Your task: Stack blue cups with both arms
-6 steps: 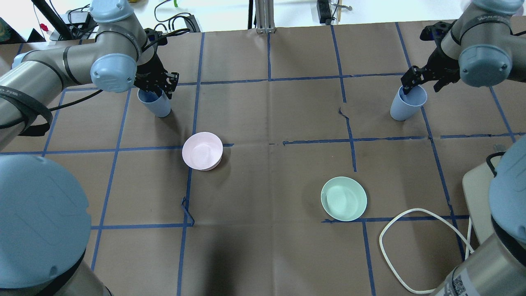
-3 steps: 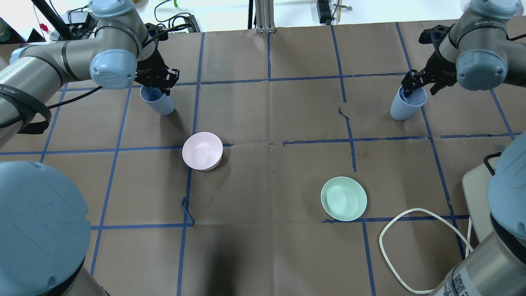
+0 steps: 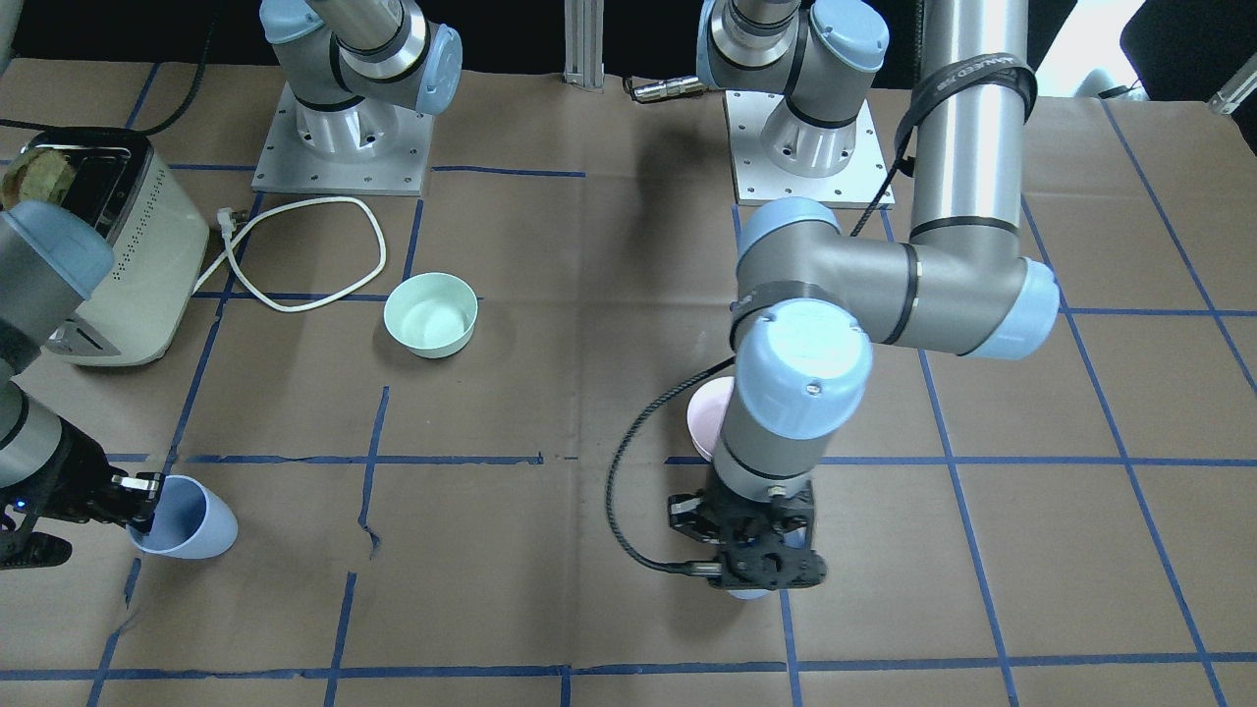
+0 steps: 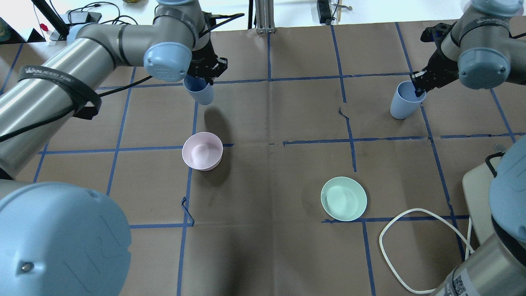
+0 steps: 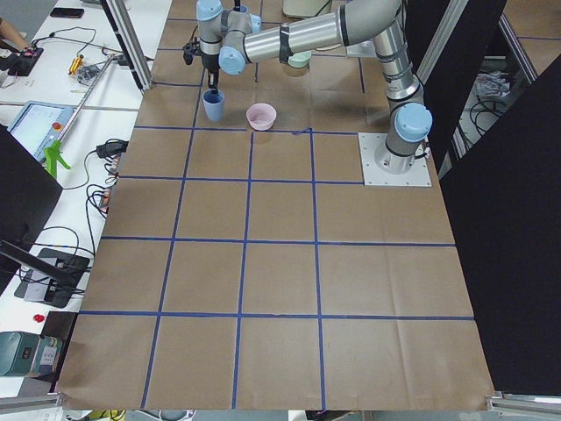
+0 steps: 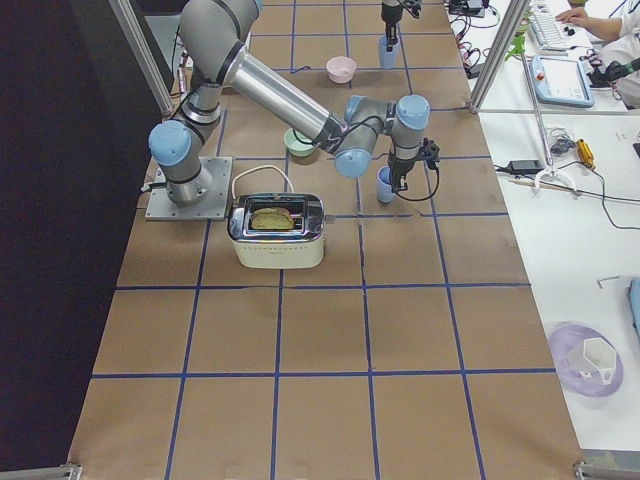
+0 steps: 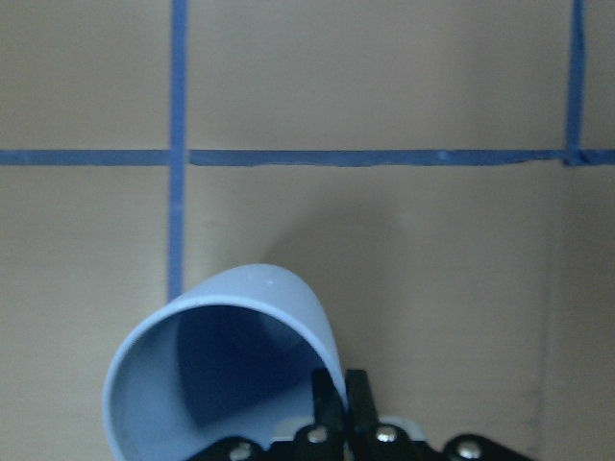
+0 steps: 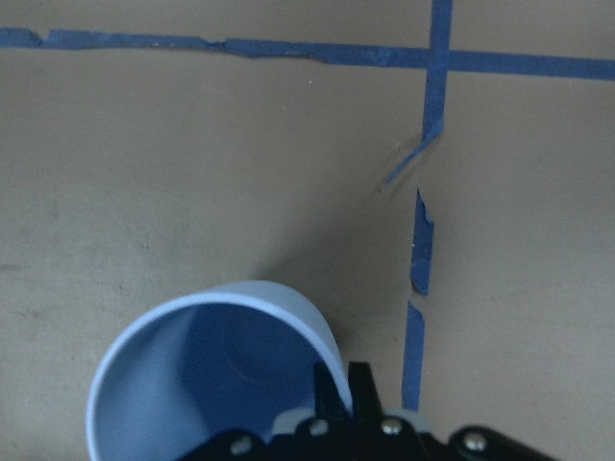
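Periwinkle plastic, overhead: grips left cup (image 4: 200,93) by rim, left end effector (image 4: 204,79) clamped, 12 o'clock from pink bowl (image 4: 202,151), raised off table (image 4: 267,255); pinches right cup (image 4: 400,107) with right end effector (image 4: 419,88), table's 2 o'clock. Front-facing: shows right cup at 8 o'clock. Wrist views: clamps both rims at 5 o'clock.

Blue cup (image 5: 213,107) under left end effector (image 5: 210,91); pink bowl (image 5: 261,116) near.

Hardly any readable text here!
White lettering runs along the black strap (image 4: 53,76) on the left arm (image 4: 102,41), too blurred to spell out; a small coded label (image 4: 458,283) on the right arm (image 4: 489,263), unreadable.
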`<control>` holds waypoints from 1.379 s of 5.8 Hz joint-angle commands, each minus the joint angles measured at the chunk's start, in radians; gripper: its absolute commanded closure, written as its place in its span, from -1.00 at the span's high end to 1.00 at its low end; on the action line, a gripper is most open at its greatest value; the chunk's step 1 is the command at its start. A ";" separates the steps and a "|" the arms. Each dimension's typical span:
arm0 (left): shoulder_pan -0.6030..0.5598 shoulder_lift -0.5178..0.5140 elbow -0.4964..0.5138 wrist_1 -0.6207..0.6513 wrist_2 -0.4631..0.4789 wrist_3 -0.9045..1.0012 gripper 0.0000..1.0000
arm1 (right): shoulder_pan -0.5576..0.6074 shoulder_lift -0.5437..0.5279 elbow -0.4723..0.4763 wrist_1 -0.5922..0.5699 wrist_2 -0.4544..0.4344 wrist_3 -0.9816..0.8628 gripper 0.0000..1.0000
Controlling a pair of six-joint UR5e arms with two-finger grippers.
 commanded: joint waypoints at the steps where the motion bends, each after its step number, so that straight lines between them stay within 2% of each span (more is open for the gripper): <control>1: -0.130 -0.045 0.043 -0.005 -0.009 -0.116 -0.99 | 0.000 -0.063 -0.068 0.119 -0.021 0.000 -0.83; 3: -0.191 -0.065 0.055 0.031 -0.012 -0.118 -0.98 | 0.001 -0.177 -0.274 0.498 -0.021 0.029 -0.82; 4: -0.191 -0.068 0.055 0.032 -0.009 -0.107 -0.93 | 0.002 -0.241 -0.315 0.601 -0.024 0.040 -0.82; 6: -0.191 -0.083 0.052 0.032 -0.009 -0.107 0.34 | 0.002 -0.248 -0.291 0.596 -0.007 0.040 -0.81; 7: -0.191 -0.065 0.054 0.026 -0.010 -0.106 0.84 | 0.002 -0.251 -0.288 0.594 -0.007 0.040 -0.81; 8: -0.188 -0.021 0.057 -0.006 -0.012 -0.104 0.96 | 0.002 -0.250 -0.288 0.591 -0.005 0.040 -0.81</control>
